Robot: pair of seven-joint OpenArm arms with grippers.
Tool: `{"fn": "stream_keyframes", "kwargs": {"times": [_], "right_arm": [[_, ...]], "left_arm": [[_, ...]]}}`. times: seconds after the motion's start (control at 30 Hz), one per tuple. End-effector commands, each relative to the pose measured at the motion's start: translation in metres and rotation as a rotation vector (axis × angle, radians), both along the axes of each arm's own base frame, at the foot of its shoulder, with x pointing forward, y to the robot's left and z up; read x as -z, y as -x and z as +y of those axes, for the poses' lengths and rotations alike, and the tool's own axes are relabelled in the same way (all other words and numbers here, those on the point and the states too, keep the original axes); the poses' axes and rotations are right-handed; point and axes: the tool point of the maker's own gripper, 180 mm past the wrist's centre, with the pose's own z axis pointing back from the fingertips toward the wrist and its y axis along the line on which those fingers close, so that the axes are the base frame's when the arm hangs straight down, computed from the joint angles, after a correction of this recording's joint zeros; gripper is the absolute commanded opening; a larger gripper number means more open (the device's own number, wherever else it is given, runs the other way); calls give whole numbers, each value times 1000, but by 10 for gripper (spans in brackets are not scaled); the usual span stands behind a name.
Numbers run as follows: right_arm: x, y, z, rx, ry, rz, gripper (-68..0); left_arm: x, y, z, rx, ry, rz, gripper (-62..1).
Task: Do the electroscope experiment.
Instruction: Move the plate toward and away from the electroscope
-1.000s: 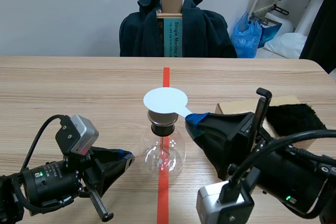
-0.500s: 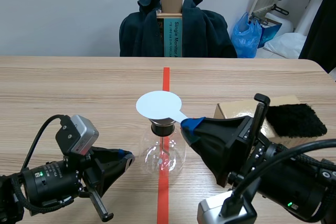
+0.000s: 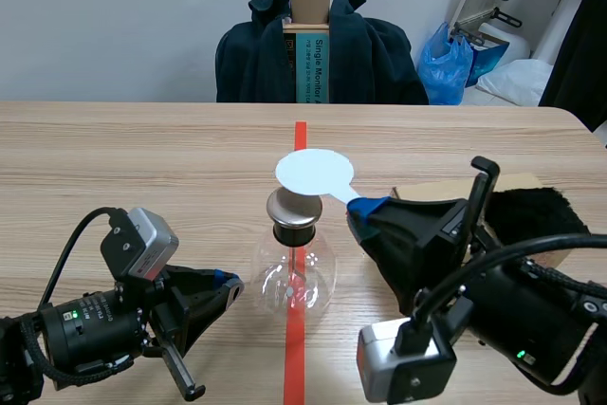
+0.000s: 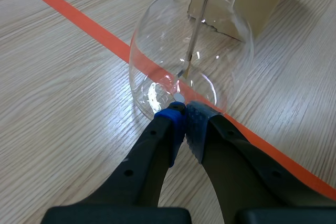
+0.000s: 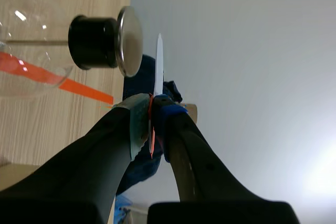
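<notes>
At the centre of the table (image 3: 142, 158), right of the orange-red tape line (image 3: 295, 348), the right gripper (image 3: 365, 208) is clamped on the thin stem of a white disc (image 3: 314, 172). The right wrist view shows both pads of this gripper (image 5: 152, 114) pressed against the stem, with the disc (image 5: 159, 66) seen edge-on ahead of the fingertips.

The disc is held level above the electroscope (image 3: 294, 277), offset slightly to the far right of its metal cap (image 3: 292, 206). In the right wrist view a narrow gap separates the disc from the cap (image 5: 130, 40); the two are apart.

The electroscope is a clear glass flask standing upright on the tape line. A black stopper (image 3: 295, 231) closes its neck under the cap. A thin metal rod (image 4: 195, 35) hangs from the stopper into the flask (image 4: 157, 56).

The left gripper (image 3: 226, 282) is held low above the table, near left of the flask. Its fingers are together with nothing between them. The tips of this gripper (image 4: 184, 119) sit just beside the lower wall of the glass; contact cannot be confirmed.

To the right, a cardboard box (image 3: 417, 193) lies on the table with a black fur cloth (image 3: 531, 211) against it.

Beyond the far edge stand a chair draped with a dark jacket (image 3: 370, 54) and a blue bag (image 3: 446, 68).
</notes>
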Motion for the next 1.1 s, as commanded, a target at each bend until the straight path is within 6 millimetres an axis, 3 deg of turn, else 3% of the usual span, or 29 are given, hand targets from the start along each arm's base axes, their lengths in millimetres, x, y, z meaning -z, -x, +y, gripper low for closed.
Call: {"fn": "stream_keyframes", "kwargs": {"times": [0.0,0.57,1.07], "right_arm": [[-4,-7,-7,23,8,-23,-669],[-4,-24,-24,156,19,-28,-669],[-2,0,-2,-26,27,-30,-669]], "left_arm": [[-10,-3,-5,-1,32,-25,-581],[-10,-3,-5,-1,32,-25,-581],[-10,-3,-5,-1,32,-25,-581]]}}
